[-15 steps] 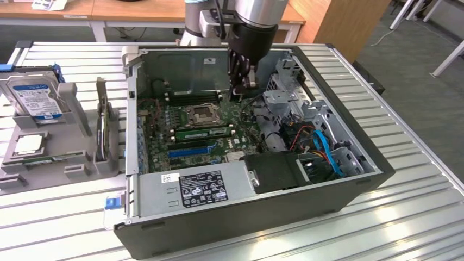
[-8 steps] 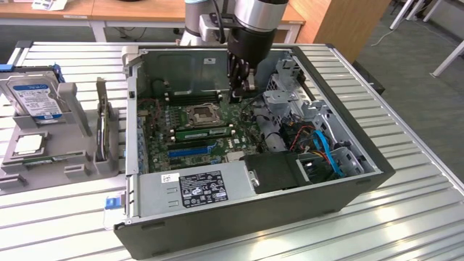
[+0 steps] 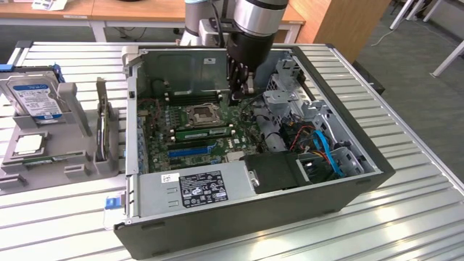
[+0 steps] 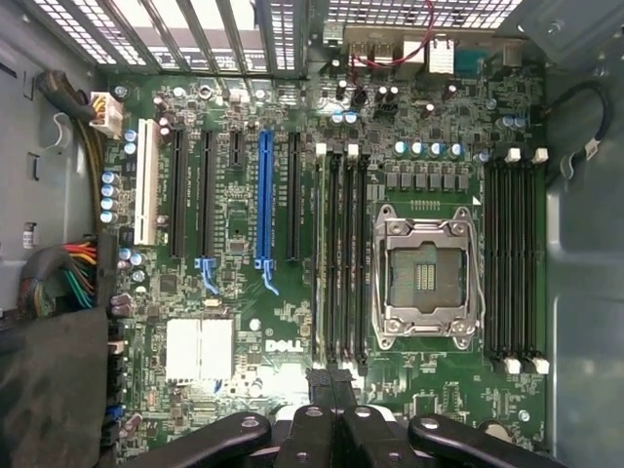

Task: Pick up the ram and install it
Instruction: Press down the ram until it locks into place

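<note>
The ram point(image 3: 203, 132), a long green stick, stands on edge in a black memory slot between the processor socket point(image 3: 200, 113) and the blue card slot. In the wrist view the ram point(image 4: 321, 253) shows edge-on in the outermost slot of that bank. My gripper point(image 3: 240, 92) hangs inside the open computer case, above the motherboard and apart from the ram. Its black fingers meet at the gripper point(image 4: 331, 382) tips, shut, with nothing between them, just off the end of that slot bank.
The case point(image 3: 362, 179) lies open on a slatted metal table. The power supply point(image 3: 195, 187) fills its near side, with drive cages and blue cables point(image 3: 330, 155) to the exterior view's right. A grey holder point(image 3: 73, 109) at that view's left carries a hard drive point(image 3: 32, 98) and a silver processor chip point(image 3: 29, 143).
</note>
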